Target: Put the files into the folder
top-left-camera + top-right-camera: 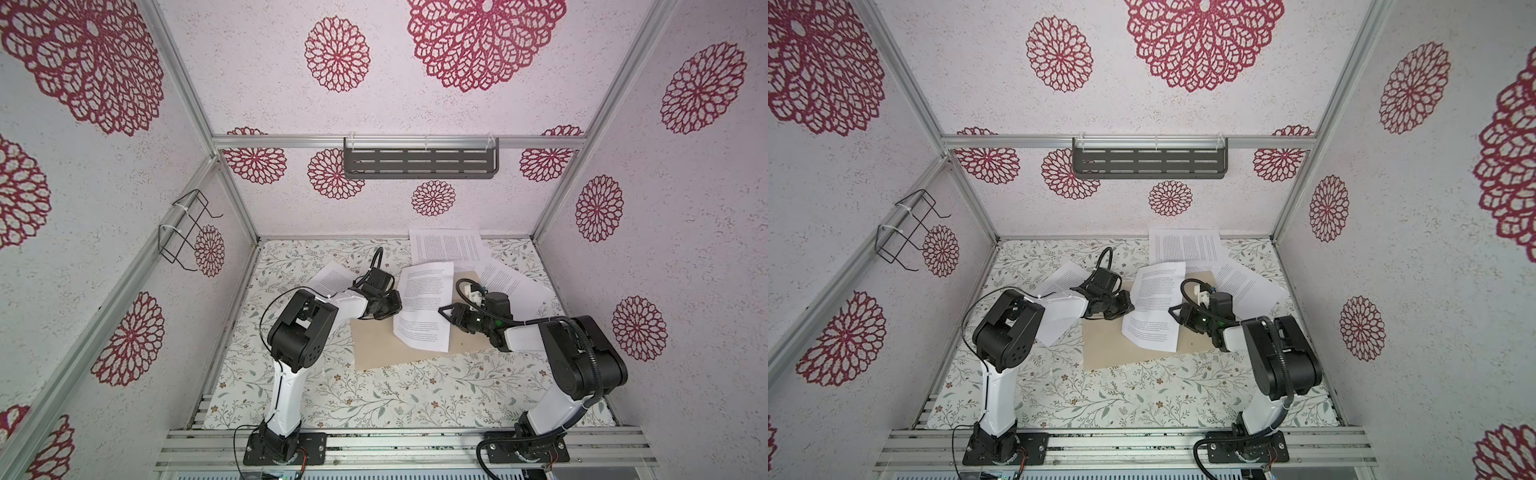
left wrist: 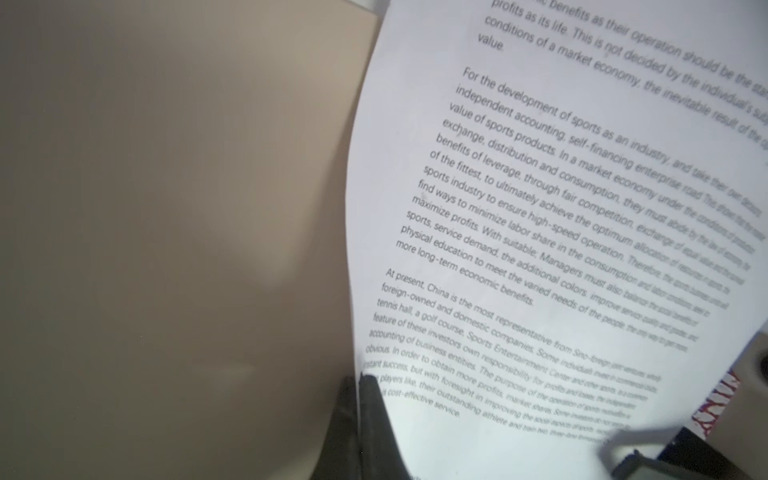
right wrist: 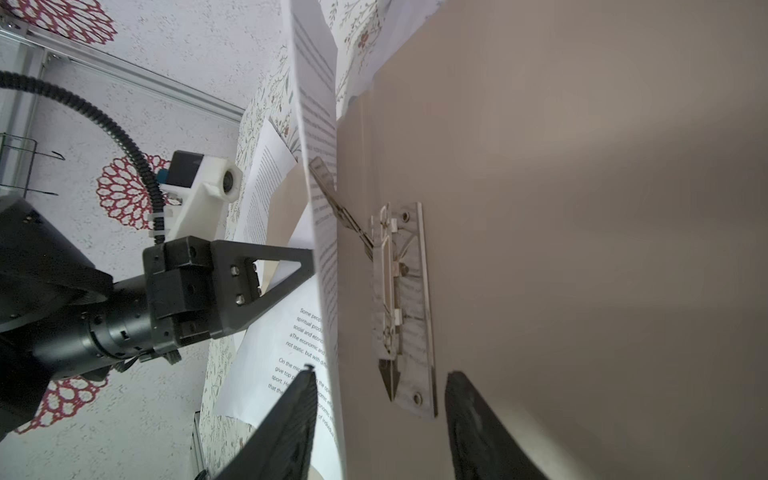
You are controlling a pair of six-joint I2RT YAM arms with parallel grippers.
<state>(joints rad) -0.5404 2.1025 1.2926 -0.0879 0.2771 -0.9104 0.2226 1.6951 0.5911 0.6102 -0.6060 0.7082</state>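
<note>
The tan folder (image 1: pixel 382 345) (image 1: pixel 1108 345) lies open and flat mid-table, its metal fastener (image 3: pixel 401 307) on the inner face. My left gripper (image 1: pixel 397 307) (image 2: pixel 359 382) is shut on the left edge of one printed sheet (image 1: pixel 424 307) (image 2: pixel 561 208), which stands bowed above the folder. My right gripper (image 1: pixel 442 311) (image 3: pixel 380 386) is open at that sheet's right side. The sheet's edge (image 3: pixel 332 332) hangs between its fingers, close to one fingertip (image 3: pixel 301 399). Other files (image 1: pixel 330 278) lie at the back (image 1: pixel 446 245), the right (image 1: pixel 511 286) and under the left arm.
A floral cloth (image 1: pixel 374 399) covers the table. A grey slotted shelf (image 1: pixel 419 164) hangs on the back wall and a black wire rack (image 1: pixel 187 232) on the left wall. Aluminium rails (image 1: pixel 407 444) run along the front edge.
</note>
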